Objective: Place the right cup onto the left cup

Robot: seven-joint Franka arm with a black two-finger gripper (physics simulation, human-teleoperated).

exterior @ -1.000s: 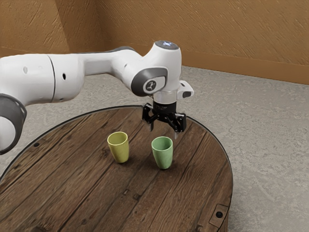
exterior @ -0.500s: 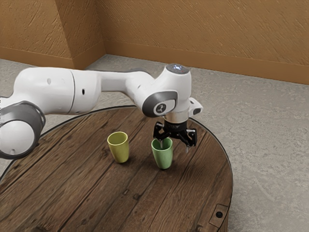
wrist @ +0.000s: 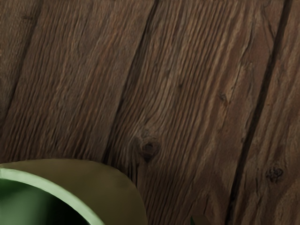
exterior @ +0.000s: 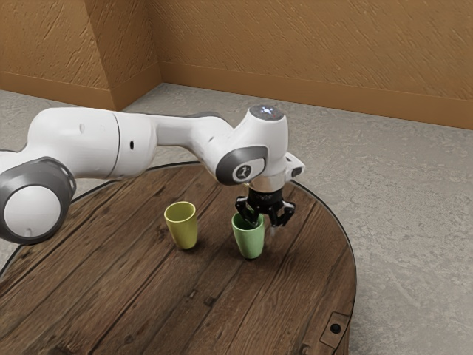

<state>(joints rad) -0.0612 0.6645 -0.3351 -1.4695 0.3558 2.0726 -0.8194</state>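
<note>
Two tan textured walls (exterior: 310, 44) meet in a corner, well behind the green tumbler-shaped cup, which is my landmark below. Grey mottled floor (exterior: 414, 192) past the table, behind the cup and off to the exterior view's right. Round dark-plank table (exterior: 148, 296) directly under the cup. My white arm (exterior: 81, 140) comes in from the exterior view's left, wrist above the cup.

My black two-finger gripper (exterior: 264, 225) is low at the cup's rim, pointing down. Fingers apart: one at the mouth, the other outside the wall on the exterior view's right, gap visible there. Not clamped on anything.

Green cup (exterior: 250, 240): upright on the table, mouth up. Yellow cup (exterior: 183, 231): also upright, to the green cup's exterior-view left, clear gap between them. They're not stacked.

Small stuff: dark bolt (exterior: 335, 328) at the table edge, well apart from the green cup. Wood knot (wrist: 149, 147) in the planks near it.
</note>
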